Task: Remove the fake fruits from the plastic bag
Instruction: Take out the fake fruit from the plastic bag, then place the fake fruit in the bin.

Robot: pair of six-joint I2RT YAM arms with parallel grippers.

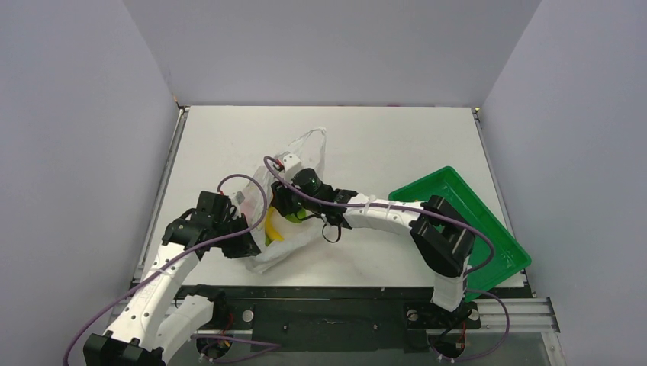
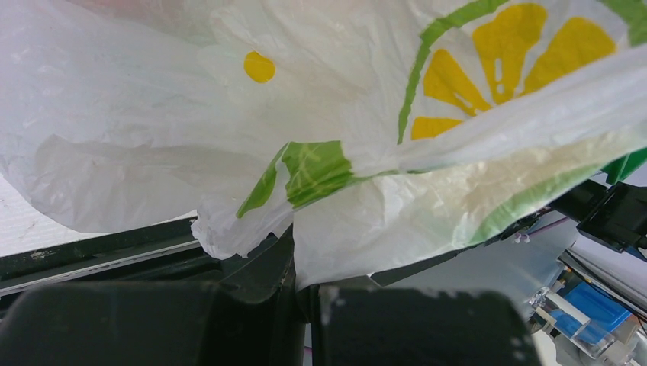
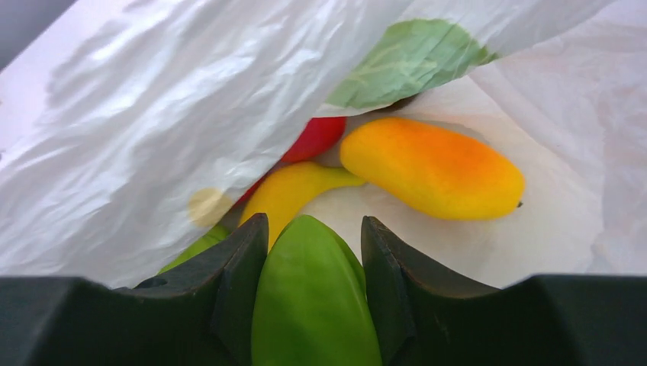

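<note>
Mango [image 3: 431, 168], banana [image 3: 294, 191] and red apple [image 3: 317, 136] are lying close together inside the plastic bag [image 3: 152, 114]. Right gripper [image 3: 314, 232] is reaching into the bag mouth, its jaws clamping a green fruit [image 3: 313, 305] that is touching both fingers. Left gripper [image 2: 299, 267] is pinching a fold of the bag's edge, jaws closed on the film. Bag is sitting on the table [image 1: 381, 145], left of centre, between both grippers. Green tray [image 1: 450, 187] is lying at the right edge, apart from the bag, partly under the right arm.
</note>
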